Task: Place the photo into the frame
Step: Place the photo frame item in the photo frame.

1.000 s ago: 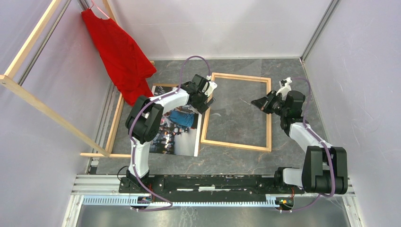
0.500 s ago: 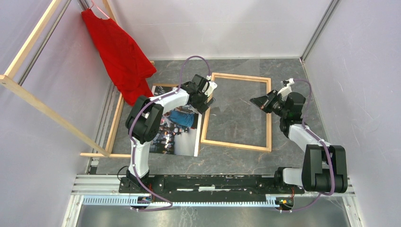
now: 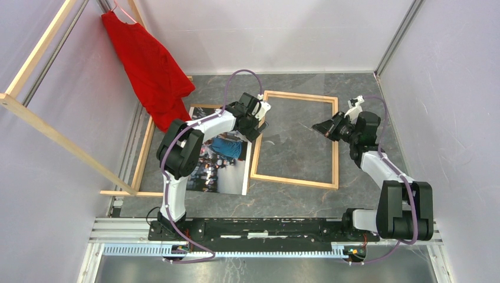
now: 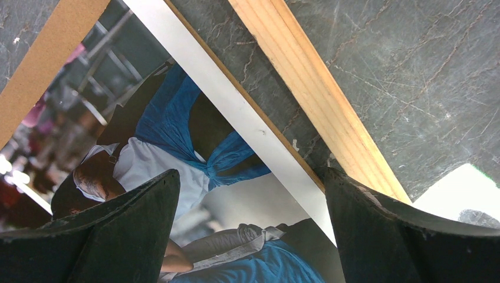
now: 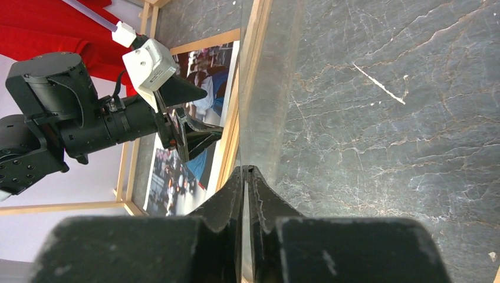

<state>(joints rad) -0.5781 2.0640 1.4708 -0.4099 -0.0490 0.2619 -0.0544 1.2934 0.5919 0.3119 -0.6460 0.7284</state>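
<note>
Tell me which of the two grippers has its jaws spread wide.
The left gripper, poised over the photo at its edge beside the frame: its fingers stand far apart. On the right gripper they are pinched together.

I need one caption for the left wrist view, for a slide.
Open left fingers over the photo's white edge, beside the frame on the dark table.

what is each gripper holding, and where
Left gripper: nothing, open over the colourful paper photo. Right gripper: seems to pinch a clear thin sheet by its edge.
</note>
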